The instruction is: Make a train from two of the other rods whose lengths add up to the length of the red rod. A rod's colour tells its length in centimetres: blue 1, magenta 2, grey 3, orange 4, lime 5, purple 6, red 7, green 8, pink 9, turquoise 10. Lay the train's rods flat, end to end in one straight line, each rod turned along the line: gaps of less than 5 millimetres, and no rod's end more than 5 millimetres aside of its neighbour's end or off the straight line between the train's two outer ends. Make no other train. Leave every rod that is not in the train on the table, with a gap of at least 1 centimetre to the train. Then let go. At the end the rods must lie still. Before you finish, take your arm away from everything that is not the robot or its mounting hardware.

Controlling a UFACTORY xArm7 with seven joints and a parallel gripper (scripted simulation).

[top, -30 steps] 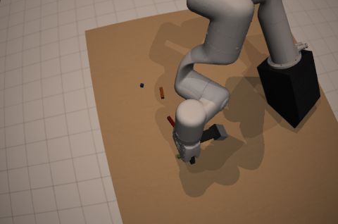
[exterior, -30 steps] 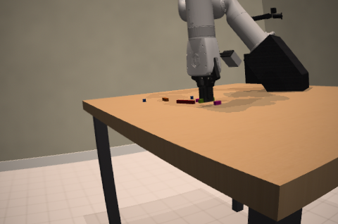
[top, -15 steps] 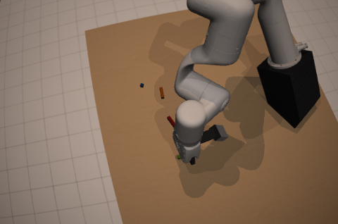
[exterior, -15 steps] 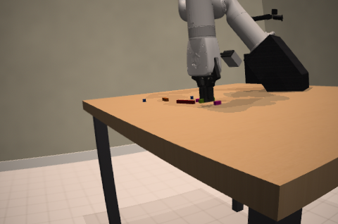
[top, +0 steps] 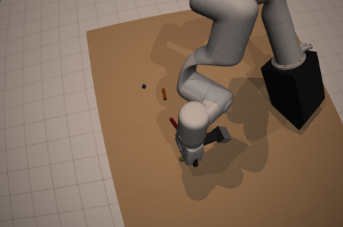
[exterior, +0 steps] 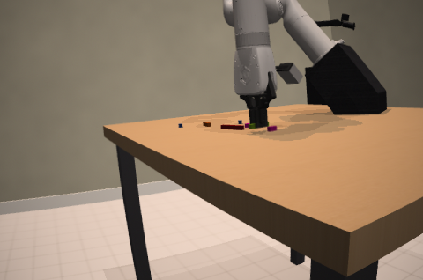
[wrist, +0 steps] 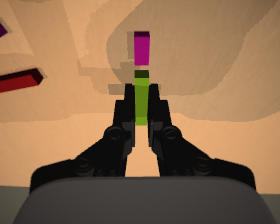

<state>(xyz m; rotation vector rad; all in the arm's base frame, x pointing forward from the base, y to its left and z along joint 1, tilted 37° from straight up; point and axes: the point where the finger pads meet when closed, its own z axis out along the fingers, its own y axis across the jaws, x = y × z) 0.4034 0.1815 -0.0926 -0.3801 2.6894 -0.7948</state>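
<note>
My gripper (wrist: 141, 97) is shut on the lime rod (wrist: 142, 98), down at the table top. The rod points straight at a magenta rod (wrist: 142, 48) lying just beyond its far end, in line with it, with a small gap between them. The red rod (wrist: 20, 80) lies flat to the left, apart from both. In the exterior view the gripper (exterior: 258, 118) stands upright over the lime rod (exterior: 252, 126), with the red rod (exterior: 232, 127) to its left and a magenta rod (exterior: 271, 128) to its right. In the top view the lime rod (top: 181, 158) peeks out beside the gripper (top: 193, 161).
An orange rod (top: 163, 93) and a blue rod (top: 143, 86) lie farther back left. A second blue rod (exterior: 240, 121) and another magenta rod (wrist: 2, 30) lie near the red rod. The arm's black base (top: 294, 90) stands at the right.
</note>
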